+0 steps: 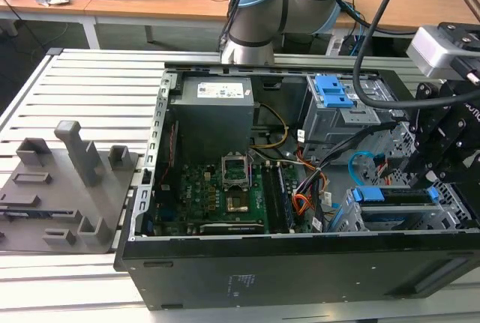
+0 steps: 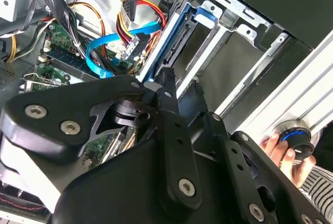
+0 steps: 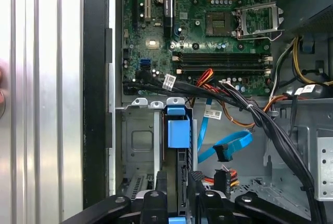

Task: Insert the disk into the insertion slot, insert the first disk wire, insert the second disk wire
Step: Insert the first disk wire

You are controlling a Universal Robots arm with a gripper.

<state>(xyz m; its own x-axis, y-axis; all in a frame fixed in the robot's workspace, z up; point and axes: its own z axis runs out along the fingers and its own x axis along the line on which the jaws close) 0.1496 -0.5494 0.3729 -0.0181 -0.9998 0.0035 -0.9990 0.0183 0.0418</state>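
The disk (image 1: 392, 195), on edge in its blue carrier (image 3: 178, 133), sits partly inside the insertion slot (image 1: 452, 216), the low perforated cage at the case's corner on the exterior view's right. My black gripper (image 3: 178, 178) is part open above the disk's outer end. In the second wrist view the gripper (image 2: 184, 86) is above the cage, clear of the disk (image 2: 179, 44). The first disk wire (image 3: 222, 176), red-orange leads with a black plug, lies loose beside the cage. The second disk wire (image 3: 231, 147), a light-blue loop, hangs free with its dark plug (image 2: 136, 44) unplugged.
A taller grey cage with blue tabs (image 1: 334, 94) stands behind the slot. A thick black cable bundle (image 3: 263, 122) crosses above the loose wires. The motherboard (image 1: 217, 188) covers part of the case floor. A grey fixture (image 1: 67, 177) sits outside the case. A person's hand (image 2: 281, 148) rests on a knob.
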